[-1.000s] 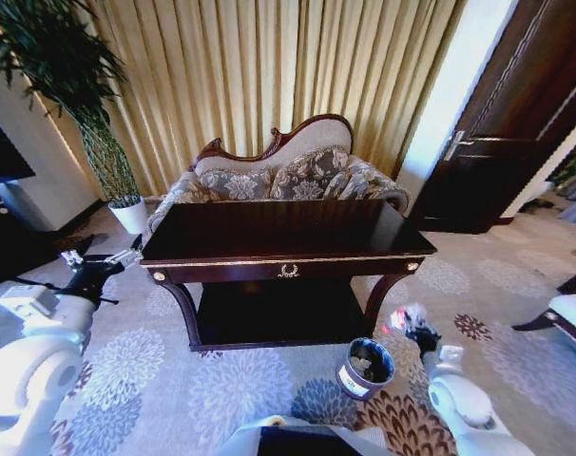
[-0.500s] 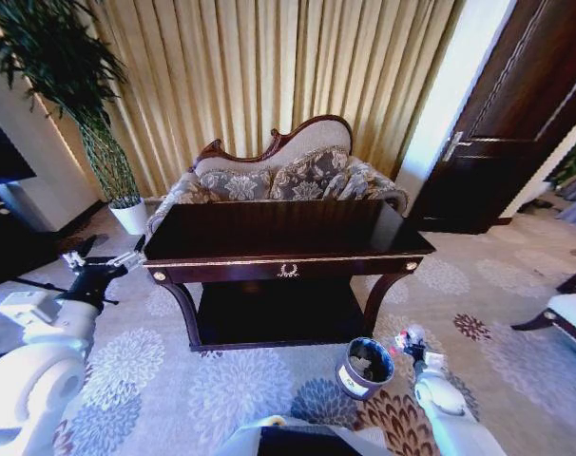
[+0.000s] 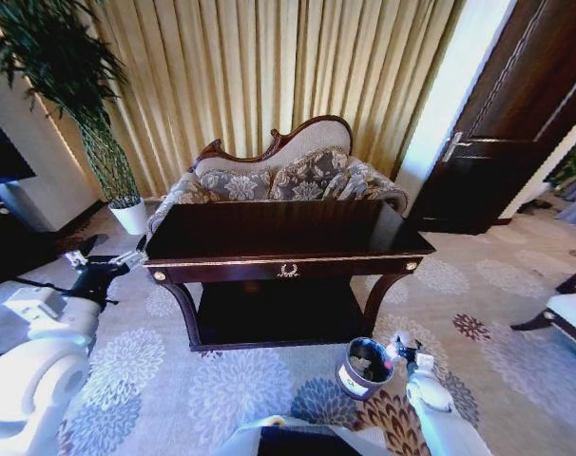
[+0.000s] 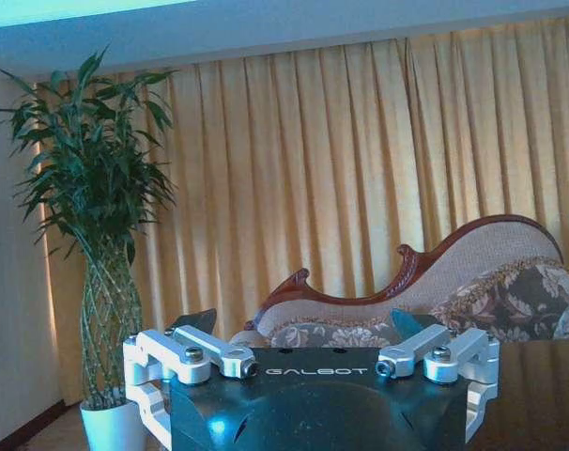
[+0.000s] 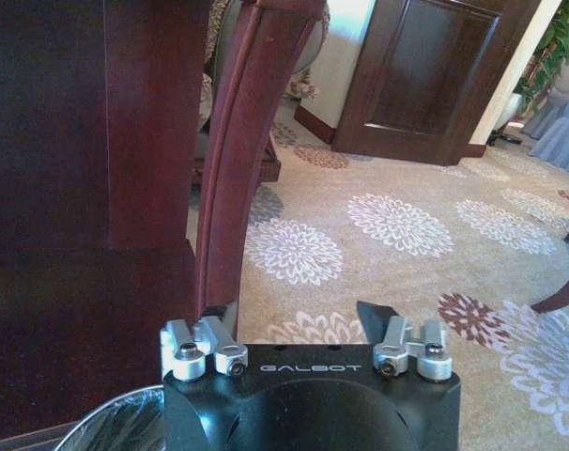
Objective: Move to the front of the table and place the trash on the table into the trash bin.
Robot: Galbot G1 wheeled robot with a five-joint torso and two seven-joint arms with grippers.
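With the robot already parked in front of the table [image 3: 286, 230], the job looks close to wrapped up: the dark top reads bare, no paper scraps, no bottle that I can pick out on it. Down on the carpet, the bin [image 3: 364, 368] stands just off the table's front right leg, and there's pale crumpled stuff inside it, most likely the trash [image 3: 363, 362], though exactly which pieces I can't tell from up here.

Right gripper [image 3: 395, 346] is low, right beside the bin's rim; its wrist view shows the jaws apart, the table leg and carpet ahead. With a white-and-pink piece still at the fingers, that looks like a drop under way, and my read is that little or nothing is left to collect.

Left gripper [image 3: 102, 258] hangs off the table's left end, jaws wide apart and empty, facing the sofa [image 3: 278, 176] and plant [image 3: 65, 85].

Hard to call: the glossy top throws reflections, the lower shelf is in deep shadow, and the bin's floor is mostly hidden by its rim.
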